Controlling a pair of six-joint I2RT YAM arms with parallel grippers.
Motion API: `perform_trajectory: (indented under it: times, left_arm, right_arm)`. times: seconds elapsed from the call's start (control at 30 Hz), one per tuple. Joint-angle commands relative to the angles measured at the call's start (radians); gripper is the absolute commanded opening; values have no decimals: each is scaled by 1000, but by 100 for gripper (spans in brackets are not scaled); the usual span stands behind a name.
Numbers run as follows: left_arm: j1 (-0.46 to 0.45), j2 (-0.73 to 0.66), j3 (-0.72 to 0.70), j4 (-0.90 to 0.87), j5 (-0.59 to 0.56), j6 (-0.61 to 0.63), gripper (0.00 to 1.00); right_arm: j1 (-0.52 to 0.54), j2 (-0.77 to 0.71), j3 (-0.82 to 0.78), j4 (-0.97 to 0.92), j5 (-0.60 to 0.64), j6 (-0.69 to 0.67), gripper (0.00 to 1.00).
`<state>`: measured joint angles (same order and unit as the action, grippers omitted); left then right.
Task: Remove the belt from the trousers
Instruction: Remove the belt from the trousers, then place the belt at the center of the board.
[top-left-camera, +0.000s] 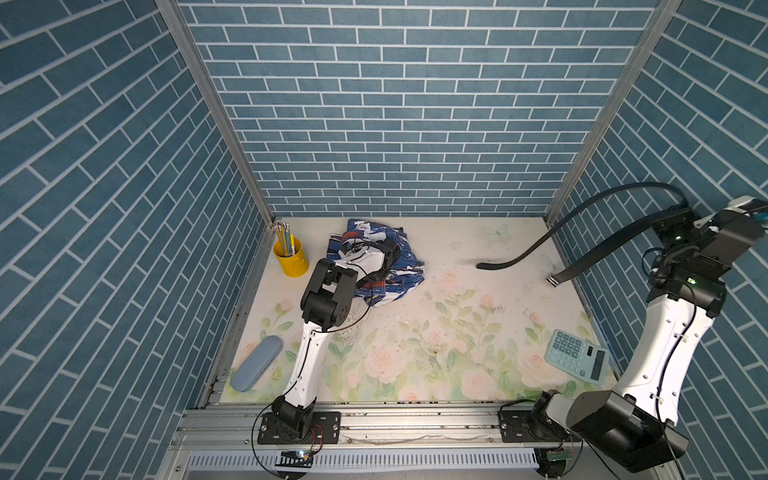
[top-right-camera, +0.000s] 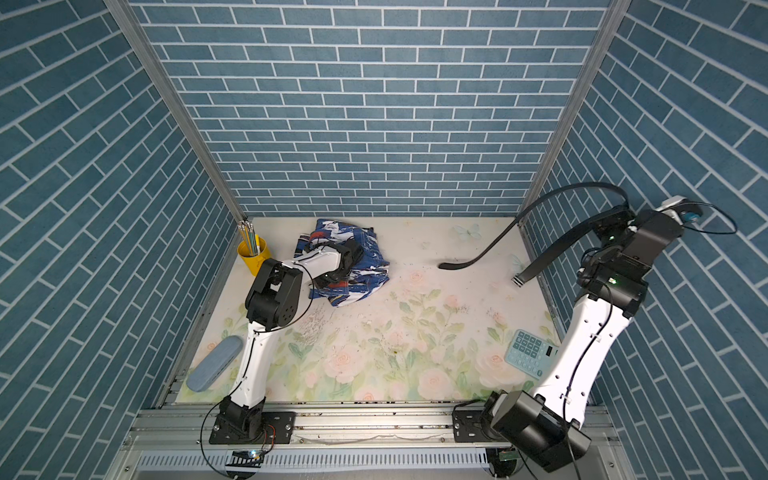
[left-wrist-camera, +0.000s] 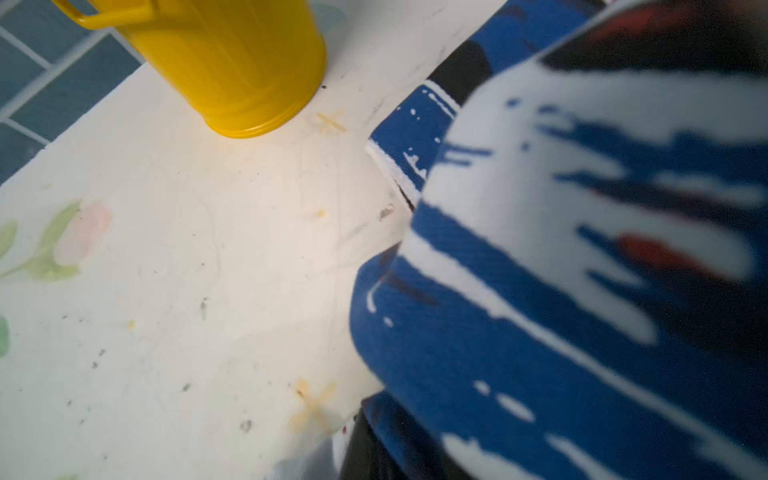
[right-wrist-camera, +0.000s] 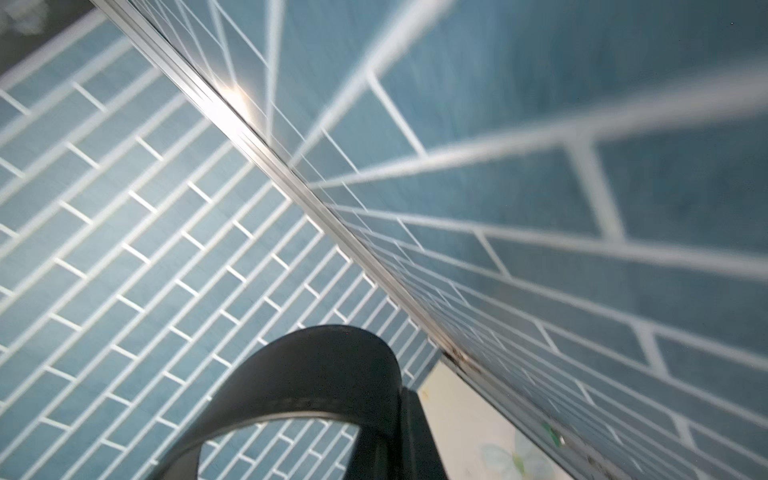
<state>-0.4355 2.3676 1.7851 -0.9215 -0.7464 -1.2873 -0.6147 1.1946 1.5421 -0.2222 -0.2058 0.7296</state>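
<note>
A: Right hand (top-left-camera: 671, 224) is clamped on the belt (top-left-camera: 611, 248), raised high by the right wall (top-left-camera: 685, 124). The strap is clear of the trousers (top-left-camera: 399, 282) and well apart from them. The tip looks down on the table (top-left-camera: 457, 332); the buckle (top-left-camera: 552, 281) dangles low.
B: Left hand (top-left-camera: 385, 262)?
A: Closed, buried in the trousers, seemingly pinching fabric.
B: Removal looks done, then. Lower slowly and lay the strap on bare table between the trousers and the calculator (top-left-camera: 577, 359). Release once its weight rests. Mind the buckle swinging into the right wall.

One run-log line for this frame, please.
belt: free of trousers | right claw: shut on belt, raised | left claw: shut on trousers
</note>
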Motion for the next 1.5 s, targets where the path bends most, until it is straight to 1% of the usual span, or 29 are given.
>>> perform_trajectory:
  times: [0.0,0.07,0.13,0.17,0.27,0.33,0.37,0.47,0.5,0.6,0.7,0.8,0.93,1.0,1.07,1.13,1.2,1.23,1.33,1.4,1.43,1.47]
  left_arm:
    - [32,70,-34,-72,44,22,0]
    - [32,64,-31,-7,87,119,0]
    - [28,31,-58,116,169,275,0]
    - [26,0,-92,210,239,385,0]
    - [23,-124,-221,436,424,565,0]
    - [22,-208,-284,529,508,628,1]
    - [23,-245,-305,563,539,656,3]
    - [22,-320,-328,614,609,715,9]
    - [22,-336,-328,625,631,733,10]
    - [21,-372,-317,630,674,761,20]
    - [20,-401,-301,614,688,773,26]
    - [12,-445,-304,612,686,788,32]
    - [7,-527,-378,685,715,812,44]
    - [7,-556,-419,732,764,834,50]
    - [6,-578,-455,760,805,841,57]
    - [6,-600,-495,801,860,852,64]
    - [4,-623,-532,852,911,861,67]
    - [4,-633,-554,887,955,868,71]
    - [3,-626,-557,898,1009,870,80]
    - [0,-623,-560,894,1036,872,91]
    - [-2,-630,-572,901,1043,868,98]
    - [-5,-641,-594,916,1047,866,100]
  right_arm:
    - [-1,11,25,82,-53,81,0]
    - [-1,16,-43,150,-112,135,0]
    - [16,48,-92,192,-183,170,0]
    - [40,62,-102,201,-194,161,0]
    - [115,90,-118,215,-193,138,0]
    - [149,101,-146,241,-200,148,0]
    - [170,104,-168,260,-201,154,0]
    - [236,123,-224,321,-207,167,0]
    - [256,133,-231,336,-208,167,0]
    - [337,198,-226,378,-227,179,0]
    - [405,253,-234,415,-220,187,0]
    - [459,287,-287,450,-185,182,0]
    - [490,300,-484,553,-135,188,0]
    - [493,310,-584,617,-127,195,0]
    - [492,351,-655,674,-147,195,0]
    - [492,438,-659,700,-201,183,0]
    - [497,549,-629,707,-272,187,0]
    - [502,604,-615,722,-298,200,0]
    - [523,706,-598,783,-313,237,0]
    - [535,743,-589,796,-310,233,0]
    - [540,756,-588,800,-310,220,0]
    - [541,762,-589,799,-312,201,0]
